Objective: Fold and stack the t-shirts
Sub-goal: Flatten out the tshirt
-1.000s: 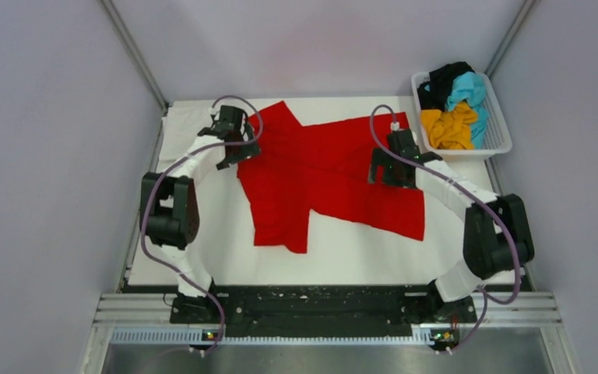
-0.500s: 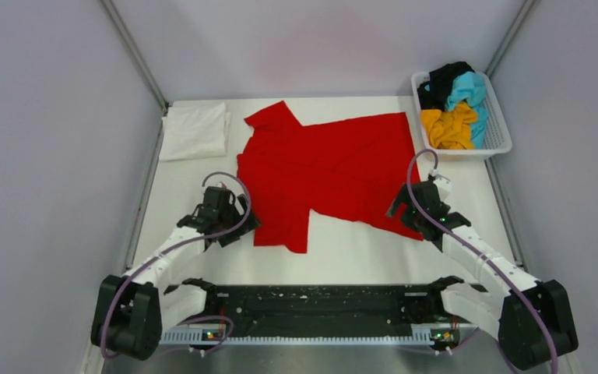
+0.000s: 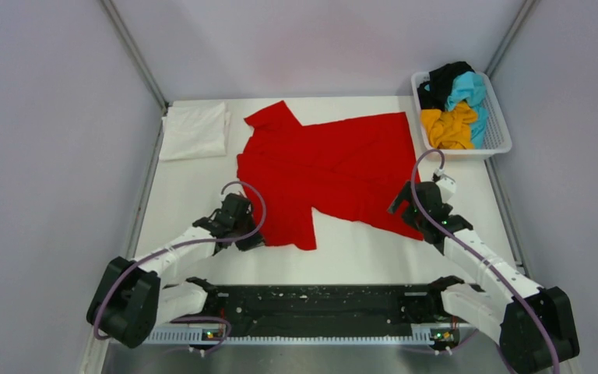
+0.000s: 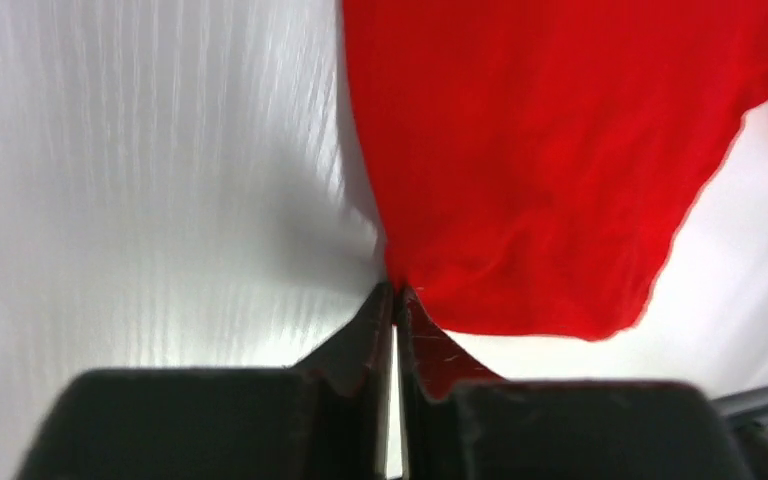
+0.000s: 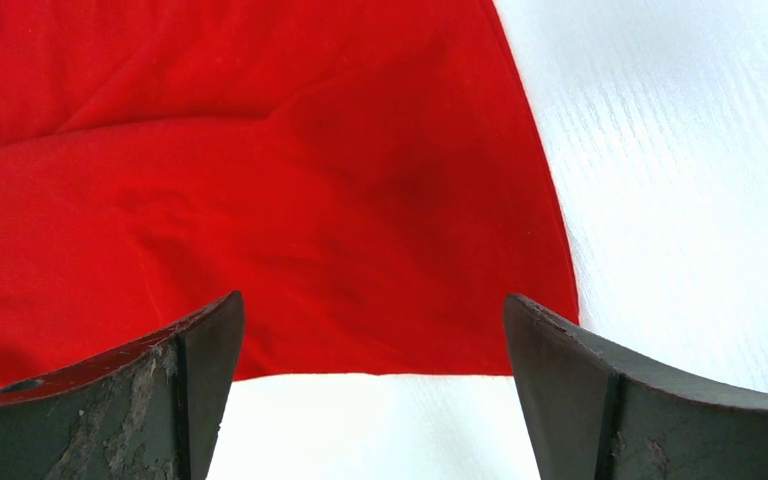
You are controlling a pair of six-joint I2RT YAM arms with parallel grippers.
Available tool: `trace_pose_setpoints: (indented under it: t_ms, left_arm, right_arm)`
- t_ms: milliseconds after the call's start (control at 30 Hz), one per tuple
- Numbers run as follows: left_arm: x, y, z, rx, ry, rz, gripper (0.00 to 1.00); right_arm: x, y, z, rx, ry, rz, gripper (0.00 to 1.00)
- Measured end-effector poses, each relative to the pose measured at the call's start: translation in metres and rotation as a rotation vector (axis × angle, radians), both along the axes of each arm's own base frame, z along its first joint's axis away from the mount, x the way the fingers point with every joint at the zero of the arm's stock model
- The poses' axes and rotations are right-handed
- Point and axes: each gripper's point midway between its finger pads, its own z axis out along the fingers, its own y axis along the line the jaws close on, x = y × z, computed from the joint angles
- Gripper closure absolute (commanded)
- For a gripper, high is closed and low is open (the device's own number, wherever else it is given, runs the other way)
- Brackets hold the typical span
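A bright red t-shirt lies spread on the white table, one sleeve pointing toward the near edge. My left gripper sits at its near left corner. In the left wrist view the jaws are pinched together on the hem of the red t-shirt, the left gripper shut on it. My right gripper hovers at the near right corner. Seen from the right wrist, the right gripper is wide open over the edge of the red t-shirt, holding nothing. A white t-shirt lies folded at the far left.
A white mesh basket at the far right holds an orange-yellow t-shirt, a turquoise t-shirt and a black t-shirt. Grey walls close in both sides. The black base rail runs along the near edge.
Both arms drew back from the shirt's far side to its near edge. The left gripper then slid right onto the near left corner and closed on the cloth. The right gripper stayed open.
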Motion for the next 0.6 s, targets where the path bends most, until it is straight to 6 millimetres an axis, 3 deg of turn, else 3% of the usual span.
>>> trace_pose_setpoints:
  t_ms: [200, 367, 467, 533, 600]
  left_arm:
    - [0.015, -0.004, 0.003, 0.049, 0.052, 0.025, 1.0]
    - [0.018, -0.001, 0.041, 0.131, 0.097, 0.035, 1.0]
    - [0.0, 0.008, 0.053, 0.179, 0.177, 0.041, 1.0]
    - [-0.02, 0.015, 0.054, 0.196, 0.243, 0.038, 0.92]
    - [-0.036, 0.021, 0.056, 0.207, 0.292, 0.031, 0.73]
  right_arm:
    - [-0.002, 0.0, -0.004, -0.001, 0.005, 0.001, 0.02]
    - [-0.006, -0.002, -0.009, -0.009, 0.027, 0.0, 0.02]
    - [-0.009, -0.003, -0.015, -0.018, 0.056, 0.0, 0.02]
    - [-0.011, -0.004, -0.02, -0.026, 0.076, 0.0, 0.01]
    - [-0.013, -0.005, -0.026, -0.037, 0.101, -0.002, 0.02]
